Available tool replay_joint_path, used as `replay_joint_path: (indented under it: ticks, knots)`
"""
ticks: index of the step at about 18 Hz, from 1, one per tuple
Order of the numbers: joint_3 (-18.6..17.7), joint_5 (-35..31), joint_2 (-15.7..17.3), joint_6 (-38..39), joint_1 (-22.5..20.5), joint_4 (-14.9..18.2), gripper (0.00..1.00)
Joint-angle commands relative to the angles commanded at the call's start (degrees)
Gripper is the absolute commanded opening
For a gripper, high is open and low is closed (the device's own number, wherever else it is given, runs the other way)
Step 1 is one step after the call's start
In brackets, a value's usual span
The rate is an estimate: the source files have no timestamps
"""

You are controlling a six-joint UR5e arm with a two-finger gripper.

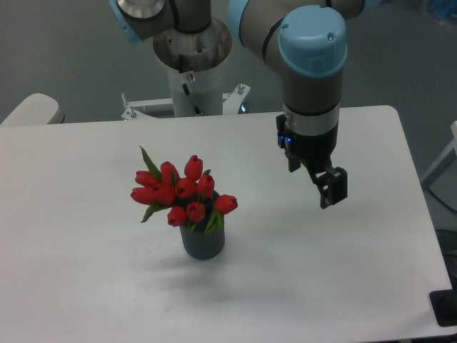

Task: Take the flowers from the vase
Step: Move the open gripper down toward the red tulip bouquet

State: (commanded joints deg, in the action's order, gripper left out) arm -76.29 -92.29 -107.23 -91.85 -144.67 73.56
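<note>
Above the white worktop (86, 286) the arm hangs wrist-down, its pincer (327, 187) empty, fingers too foreshortened to judge the gap. Well apart to its right, the flowers (183, 189) stand in the vase (203, 241).

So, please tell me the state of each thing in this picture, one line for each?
flowers: standing in the vase, not gripped.
vase: upright on the table, holding the flowers.
gripper: above the table, apart from the flowers, holds nothing; open or shut cannot be told.
table: white, carries the vase.
</note>
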Motion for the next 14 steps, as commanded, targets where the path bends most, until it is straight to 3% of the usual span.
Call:
replay_joint_path:
  ticks: [6,14]
  knots:
    - [-0.7,0.5,0.0,0.4,1.1,-0.1,1.0]
    - [-2.0,8.2,0.4,1.6,0.4,0.0,1.0]
